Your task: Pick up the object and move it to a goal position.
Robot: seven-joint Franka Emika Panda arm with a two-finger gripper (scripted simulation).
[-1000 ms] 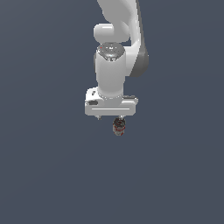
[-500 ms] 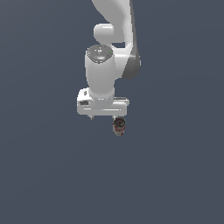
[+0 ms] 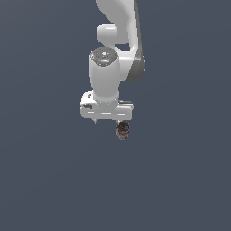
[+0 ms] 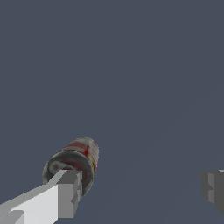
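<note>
The object, a small can (image 3: 122, 131) with a red-and-white label and dark top, stands on the grey floor just under the exterior view's right end of the white hand. My gripper (image 3: 108, 122) is open and holds nothing. In the wrist view the can (image 4: 76, 159) stands upright, partly behind one white finger (image 4: 65, 197). The other finger (image 4: 213, 189) is far across the frame. The gap between them (image 4: 140, 186) shows only floor. The can sits at one finger, not centred between the two.
The plain dark grey floor (image 3: 180, 180) fills the scene in both views. The white arm (image 3: 117, 36) rises above the hand. Nothing else is in view.
The hand has shifted toward the exterior view's left and sunk slightly, so the can is now under its right end. The can has not moved.
</note>
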